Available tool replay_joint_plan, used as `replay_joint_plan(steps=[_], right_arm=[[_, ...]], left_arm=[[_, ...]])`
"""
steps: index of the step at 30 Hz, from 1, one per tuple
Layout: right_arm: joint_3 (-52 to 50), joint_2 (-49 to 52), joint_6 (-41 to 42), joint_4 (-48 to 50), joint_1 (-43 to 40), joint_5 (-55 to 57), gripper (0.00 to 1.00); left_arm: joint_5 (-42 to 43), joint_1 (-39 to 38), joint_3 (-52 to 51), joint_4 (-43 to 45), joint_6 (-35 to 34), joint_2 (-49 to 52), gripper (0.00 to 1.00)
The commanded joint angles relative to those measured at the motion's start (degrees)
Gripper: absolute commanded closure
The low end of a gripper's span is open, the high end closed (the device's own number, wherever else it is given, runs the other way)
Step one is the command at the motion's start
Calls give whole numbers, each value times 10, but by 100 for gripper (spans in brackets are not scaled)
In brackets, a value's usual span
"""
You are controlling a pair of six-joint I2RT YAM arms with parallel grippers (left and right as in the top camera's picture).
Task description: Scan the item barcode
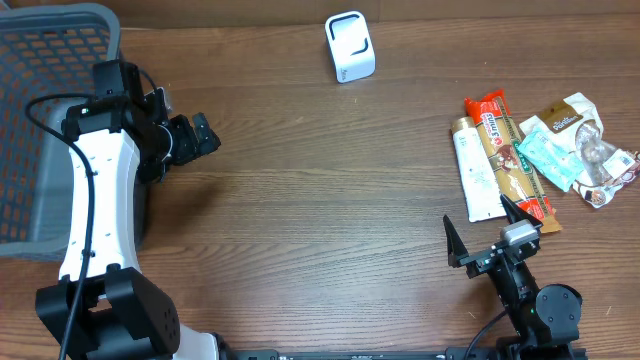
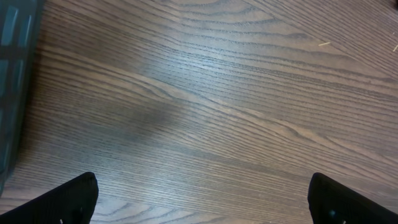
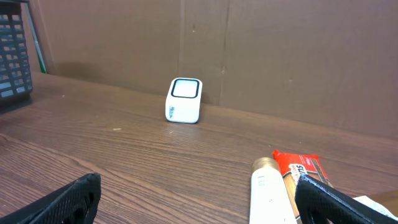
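A small white scanner cube (image 1: 349,46) stands at the far middle of the wooden table, and the right wrist view shows it ahead (image 3: 185,101). A pile of items lies at the right: a white tube (image 1: 472,165) (image 3: 268,199), a red and brown snack pack (image 1: 510,155) (image 3: 298,165), a teal packet (image 1: 548,155) and a clear packet with a brown label (image 1: 580,125). My right gripper (image 1: 475,208) (image 3: 198,183) is open just short of the tube's near end, holding nothing. My left gripper (image 1: 205,135) (image 2: 203,186) hangs open over bare wood at the left.
A grey plastic basket (image 1: 40,120) fills the far left corner, its wall showing at the edge of the left wrist view (image 2: 12,81) and the right wrist view (image 3: 13,53). A brown board backs the table behind the scanner.
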Motion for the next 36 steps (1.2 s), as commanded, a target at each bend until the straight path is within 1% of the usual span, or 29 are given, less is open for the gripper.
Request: replay_joint_plan(steps=[1,9,13,15,18,20,24,26,27,28,33,36], right_arm=[[-6,-7,3,4,-1,-2,0],[-6,-7,3,4,-1,-2,0],[-6,-7,3,4,-1,-2,0],[-6,-7,3,4,-1,-2,0],[-6,-7,3,4,-1,-2,0],[-6,-7,3,4,-1,-2,0],[-6,-7,3,4,-1,-2,0],[-6,-7,3,4,-1,-2,0],[-6,-7,3,4,-1,-2,0],[-6,-7,3,4,-1,-2,0],[-6,-7,3,4,-1,-2,0],[-6,-7,3,4,-1,-2,0]], left_arm=[[-1,-4,9,0,11,3,0],[-8,-4,9,-3,16,-21,0],[-31,-6,1,-7,15,-74,0],[-30,-14,-23,21,15,-109,0],[-26,-36,-106,135,15,-183,0],[-27,-53,-183,233,16,-241,0],[-27,-83,-360,405,70,-370,0],[-27,-92,-447,474,99,-436,0],[-27,-96,-521,529,116,-494,1],[-28,-97,-568,563,120,-532,0],[-53,-102,-737,689,121,-683,0],[-62,-103,-805,712,121,-759,0]])
